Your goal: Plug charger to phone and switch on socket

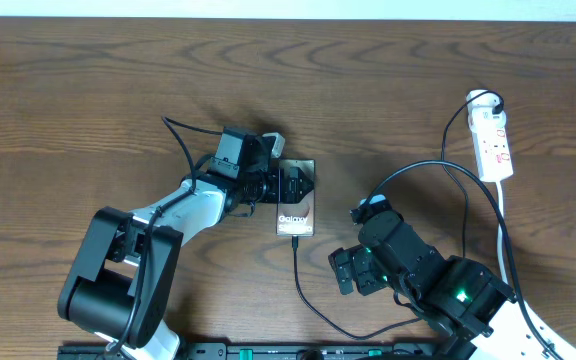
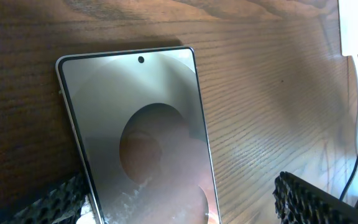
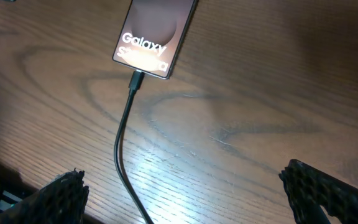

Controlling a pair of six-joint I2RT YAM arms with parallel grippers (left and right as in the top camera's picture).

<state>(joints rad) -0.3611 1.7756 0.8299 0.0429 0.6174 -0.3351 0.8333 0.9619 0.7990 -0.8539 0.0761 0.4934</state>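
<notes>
Phone (image 1: 295,208) lies flat on the bench (image 1: 78,100), mid-scene, "Galaxy" end toward the robot. Charger (image 1: 302,288) runs from the phone's near edge, loops along the front of the bench and climbs to the socket (image 1: 494,140) at far right. In the right wrist view the connector (image 3: 136,80) looks seated in the phone's port; how deep it sits is not clear.

Left gripper (image 1: 290,185) is over the phone's far end, fingers spread, with the phone between them and close to one finger (image 2: 61,199). Whether it touches is hard to tell. Right gripper (image 1: 350,270) is spread wide and holds nothing, sitting just right of the cable, well apart from the socket.

Judged step: plugging looks done, the socket switch is left.

How to do it well:
- Right arm is the nearer one, so use it.
- Lift clear before moving so the fingers don't snag the cable loop near the arm and tug the connector out.
- Press the fingers together to get one firm tip.
- Come down on the red switch mark of the outlet the black plug sits in, not a neighbour's.
- Push straight down; the strip is light and may slide or tip.
- The left gripper could steady the phone meanwhile.
</notes>
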